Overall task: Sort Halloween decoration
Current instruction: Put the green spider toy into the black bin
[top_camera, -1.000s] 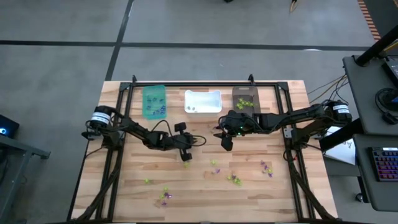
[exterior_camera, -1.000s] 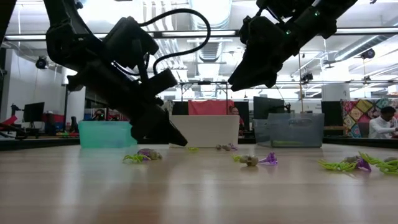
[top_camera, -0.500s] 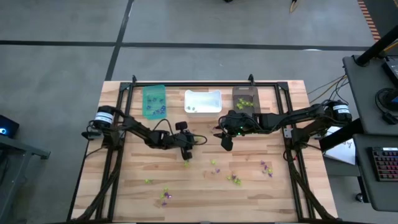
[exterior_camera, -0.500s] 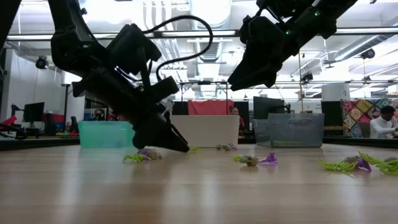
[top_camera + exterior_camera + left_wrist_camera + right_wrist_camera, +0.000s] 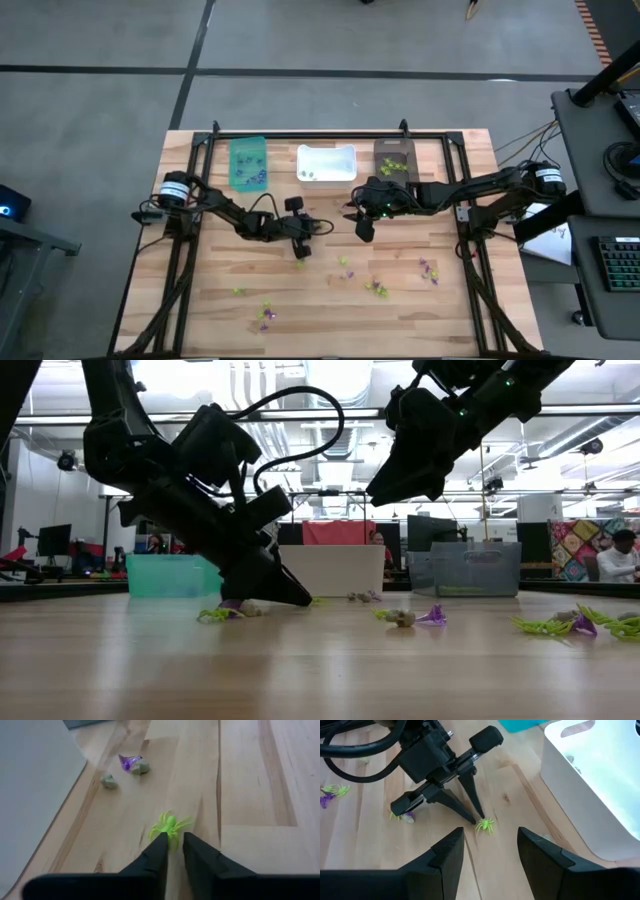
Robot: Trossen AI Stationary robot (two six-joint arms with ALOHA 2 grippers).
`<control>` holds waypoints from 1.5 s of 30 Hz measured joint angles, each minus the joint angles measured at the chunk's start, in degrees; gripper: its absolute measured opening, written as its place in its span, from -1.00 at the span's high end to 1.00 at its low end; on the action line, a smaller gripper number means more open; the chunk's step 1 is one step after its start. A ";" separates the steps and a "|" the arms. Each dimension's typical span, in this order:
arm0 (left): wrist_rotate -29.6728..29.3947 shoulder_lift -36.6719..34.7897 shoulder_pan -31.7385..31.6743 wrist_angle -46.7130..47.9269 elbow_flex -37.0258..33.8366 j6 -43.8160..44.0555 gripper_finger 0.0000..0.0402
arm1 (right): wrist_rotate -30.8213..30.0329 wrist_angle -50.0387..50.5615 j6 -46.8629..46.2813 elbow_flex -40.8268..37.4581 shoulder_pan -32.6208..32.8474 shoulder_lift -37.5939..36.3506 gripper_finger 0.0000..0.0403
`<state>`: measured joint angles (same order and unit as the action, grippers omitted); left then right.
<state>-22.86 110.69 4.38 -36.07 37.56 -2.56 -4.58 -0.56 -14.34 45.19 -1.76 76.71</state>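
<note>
The left end effector (image 5: 171, 851) is down low on the desk (image 5: 200, 300), near the middle. Its two fingertips sit close together with only a thin gap, and a little lime-green spider (image 5: 170, 826) is caught right at their tips. The spider lies flat on the wood, so I cannot tell if it is truly pinched or only touched.

The right end effector (image 5: 490, 845) hangs up in the air just beside the white bin (image 5: 326, 163). Its fingers are spread wide and hold nothing.

Three bins stand in a row at the far edge of the desk: a teal bin (image 5: 247, 163), the white one in the middle, and a dark brown bin (image 5: 393, 158).

More tiny trinkets are scattered on the near half of the desk. A purple piece (image 5: 129, 760) lies against a pale greyish one (image 5: 141, 767), and another pale one (image 5: 108, 781) is close by. More green and purple bits (image 5: 377, 288) lie well apart from the bins.
</note>
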 joint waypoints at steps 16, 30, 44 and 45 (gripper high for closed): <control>-1.28 -1.31 0.14 -1.05 -0.07 0.01 1.00 | -0.09 -4.43 7.30 0.55 -0.02 7.99 0.13; -0.60 -2.58 0.51 -2.41 0.08 0.38 1.00 | -0.07 -19.82 16.89 1.42 -0.66 22.42 0.13; -0.58 -2.64 1.59 -3.50 0.15 1.59 1.00 | 0.03 -18.88 15.57 5.20 -1.03 26.86 0.13; -0.58 -2.64 1.71 -3.64 0.15 1.59 1.00 | 0.07 -18.80 15.43 5.20 -1.03 26.72 0.13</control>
<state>-23.44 108.05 6.09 -39.72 37.71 -0.97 -4.51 -19.36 1.09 50.39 -2.79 103.43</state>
